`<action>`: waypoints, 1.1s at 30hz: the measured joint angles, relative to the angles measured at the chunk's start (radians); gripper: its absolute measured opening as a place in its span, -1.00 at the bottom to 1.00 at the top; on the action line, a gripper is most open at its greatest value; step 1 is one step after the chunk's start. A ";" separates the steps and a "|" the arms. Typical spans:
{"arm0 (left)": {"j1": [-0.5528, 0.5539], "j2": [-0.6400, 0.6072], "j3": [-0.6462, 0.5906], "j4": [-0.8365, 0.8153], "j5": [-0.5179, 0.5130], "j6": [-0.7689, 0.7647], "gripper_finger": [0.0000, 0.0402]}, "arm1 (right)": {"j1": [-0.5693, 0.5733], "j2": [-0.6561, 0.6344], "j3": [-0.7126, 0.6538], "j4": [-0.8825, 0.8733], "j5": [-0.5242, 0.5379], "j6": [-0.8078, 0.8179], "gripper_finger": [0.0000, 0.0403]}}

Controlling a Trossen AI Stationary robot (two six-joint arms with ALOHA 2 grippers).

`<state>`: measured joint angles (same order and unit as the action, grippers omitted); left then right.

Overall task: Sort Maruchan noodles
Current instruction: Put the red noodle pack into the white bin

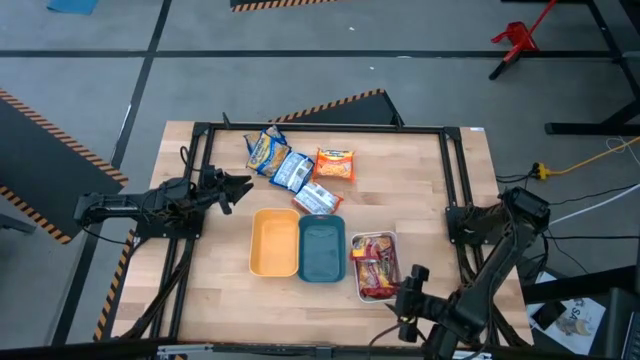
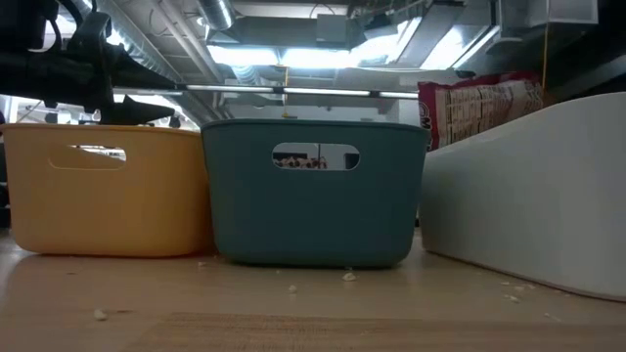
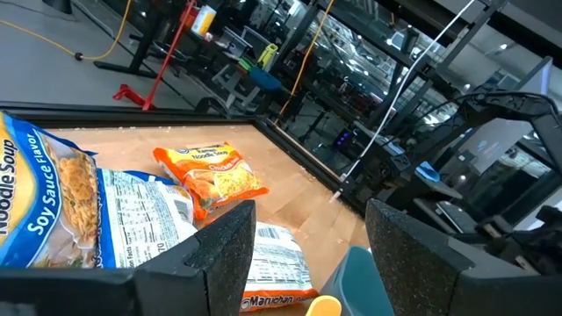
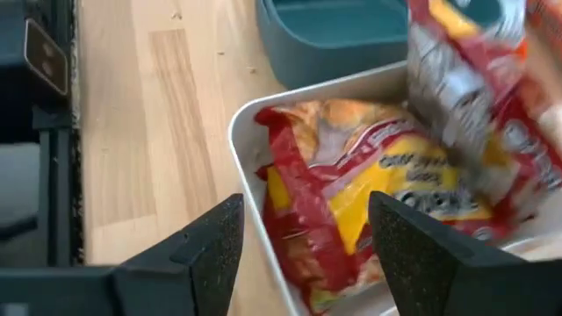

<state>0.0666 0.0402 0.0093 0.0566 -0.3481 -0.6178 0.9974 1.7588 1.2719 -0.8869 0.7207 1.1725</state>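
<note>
Red packets (image 4: 386, 193) — white tray (image 4: 250, 123)

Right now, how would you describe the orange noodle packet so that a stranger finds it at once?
Start at the three trays in a row on the wooden table. Beyond them lies a short line of five loose packets. The orange noodle packet is the one at the line's right end, the only all-orange one, beside a blue-white packet.

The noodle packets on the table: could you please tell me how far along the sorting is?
Done: red packets lie in the white tray. In hand: nothing is gripped; the right pincer is open beside that tray, and the left pincer, also open, points toward the loose pile. Left: five packets lie loose on the table, and the yellow tray and teal tray look empty.
</note>
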 joint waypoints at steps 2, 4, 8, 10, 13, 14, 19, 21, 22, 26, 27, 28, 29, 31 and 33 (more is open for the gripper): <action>0.000 0.000 0.000 0.000 0.001 0.000 0.06 | -0.002 0.005 -0.026 0.057 -0.019 -0.002 0.14; 0.000 0.000 0.000 0.000 0.003 0.000 0.06 | -0.003 0.019 -0.048 0.104 -0.068 -0.020 0.14; 0.000 0.000 0.000 0.000 0.005 0.012 0.06 | -0.003 0.061 -0.049 0.133 -0.150 -0.027 0.14; 0.000 0.000 0.000 0.000 0.007 0.025 0.06 | -0.003 0.081 -0.049 0.128 -0.149 -0.026 0.14; 0.000 0.000 0.000 0.000 0.007 0.026 0.06 | -0.009 0.104 -0.049 0.108 -0.116 -0.029 0.14; 0.000 0.000 0.000 0.000 0.006 0.026 0.06 | -0.014 0.112 -0.049 0.097 -0.105 -0.029 0.14; 0.000 0.000 0.000 0.000 0.002 0.026 0.06 | -0.058 0.154 -0.049 0.067 -0.078 -0.054 0.14; 0.000 0.000 0.000 0.000 0.002 0.026 0.06 | -0.081 0.168 -0.049 0.067 -0.077 -0.072 0.14; 0.000 0.000 0.000 0.000 0.002 0.026 0.06 | -0.093 0.174 -0.049 0.072 -0.076 -0.077 0.14; 0.000 0.000 0.000 0.000 0.002 0.026 0.06 | -0.126 0.189 -0.048 0.070 -0.066 -0.082 0.14; 0.000 0.000 0.000 0.000 0.001 0.026 0.06 | -0.134 0.191 -0.048 0.068 -0.065 -0.082 0.14; 0.000 0.000 0.000 0.000 0.002 0.026 0.06 | -0.141 0.191 -0.048 0.067 -0.063 -0.081 0.14; 0.000 0.000 0.000 0.000 0.002 0.026 0.06 | -0.147 0.191 -0.048 0.067 -0.058 -0.081 0.14; 0.000 0.000 0.000 0.000 0.002 0.026 0.06 | -0.156 0.191 -0.048 0.064 -0.057 -0.083 0.14; 0.000 0.000 0.000 0.000 0.002 0.026 0.06 | -0.156 0.191 -0.048 0.042 -0.057 -0.092 0.14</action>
<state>0.0669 0.0402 0.0092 0.0563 -0.3464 -0.5919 0.8410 1.9499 1.2236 -0.8448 0.6638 1.0810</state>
